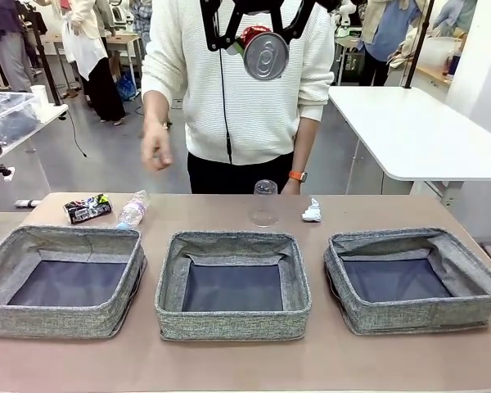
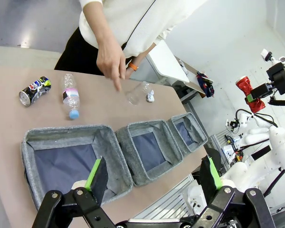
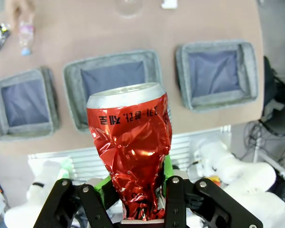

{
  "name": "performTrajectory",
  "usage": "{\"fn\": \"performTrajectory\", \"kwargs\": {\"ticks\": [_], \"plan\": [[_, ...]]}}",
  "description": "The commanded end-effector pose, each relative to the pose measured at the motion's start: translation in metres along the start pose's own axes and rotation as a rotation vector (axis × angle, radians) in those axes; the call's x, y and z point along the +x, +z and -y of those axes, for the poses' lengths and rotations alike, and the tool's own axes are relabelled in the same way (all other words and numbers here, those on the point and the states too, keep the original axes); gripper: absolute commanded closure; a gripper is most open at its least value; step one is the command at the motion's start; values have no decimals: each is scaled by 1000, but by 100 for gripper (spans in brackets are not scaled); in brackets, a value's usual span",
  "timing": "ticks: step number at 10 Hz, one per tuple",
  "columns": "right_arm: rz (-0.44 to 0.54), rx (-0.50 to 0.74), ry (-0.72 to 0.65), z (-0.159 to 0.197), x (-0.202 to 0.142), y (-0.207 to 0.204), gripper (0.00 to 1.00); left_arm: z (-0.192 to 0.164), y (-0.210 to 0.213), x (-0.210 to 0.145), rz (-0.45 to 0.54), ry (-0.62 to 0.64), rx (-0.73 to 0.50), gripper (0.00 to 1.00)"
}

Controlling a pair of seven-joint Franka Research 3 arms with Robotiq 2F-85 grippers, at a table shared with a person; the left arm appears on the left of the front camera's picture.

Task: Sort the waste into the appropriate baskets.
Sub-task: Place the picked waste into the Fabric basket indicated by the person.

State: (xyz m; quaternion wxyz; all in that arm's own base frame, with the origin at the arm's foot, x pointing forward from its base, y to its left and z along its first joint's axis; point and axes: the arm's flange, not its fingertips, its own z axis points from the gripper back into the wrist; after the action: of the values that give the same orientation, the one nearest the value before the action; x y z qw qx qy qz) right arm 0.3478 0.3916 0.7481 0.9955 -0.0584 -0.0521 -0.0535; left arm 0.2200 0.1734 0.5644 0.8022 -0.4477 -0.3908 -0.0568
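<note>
Clamps crushed red can (image 1: 264,51) in right gripper (image 3: 135,180), fingers narrowed on the crumpled lower end, silver top away from the pads; hangs high above the table (image 1: 147,360), roughly over middle basket (image 1: 233,323) going by right wrist view (exact line-up impossible to tell). Shows left gripper (image 2: 153,168) spread wide, holding nothing, up near left basket (image 1: 57,319). Unsorted beyond the baskets: dark printed can (image 1: 87,208), bottle (image 1: 133,210), cup (image 1: 264,202), paper wad (image 1: 313,211); right basket (image 1: 417,315) empty like the other two. Risks: could slip or swivel in the pads, given creased uneven metal; could bounce off a soft rim or land in the wrong bin if dropped from this height; could knock the upside-down cup just beyond middle basket on descent; could meet person's hand (image 1: 155,147) over the far side.
</note>
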Motion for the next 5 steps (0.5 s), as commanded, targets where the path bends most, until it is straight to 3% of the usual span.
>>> {"fn": "performTrajectory", "kwargs": {"ticks": [1, 5], "plan": [[9, 5, -11, 4, -1, -3, 70, 1, -2, 2, 12, -18, -11, 0], [9, 5, -11, 4, -1, -3, 70, 1, -2, 2, 12, -18, -11, 0]]}}
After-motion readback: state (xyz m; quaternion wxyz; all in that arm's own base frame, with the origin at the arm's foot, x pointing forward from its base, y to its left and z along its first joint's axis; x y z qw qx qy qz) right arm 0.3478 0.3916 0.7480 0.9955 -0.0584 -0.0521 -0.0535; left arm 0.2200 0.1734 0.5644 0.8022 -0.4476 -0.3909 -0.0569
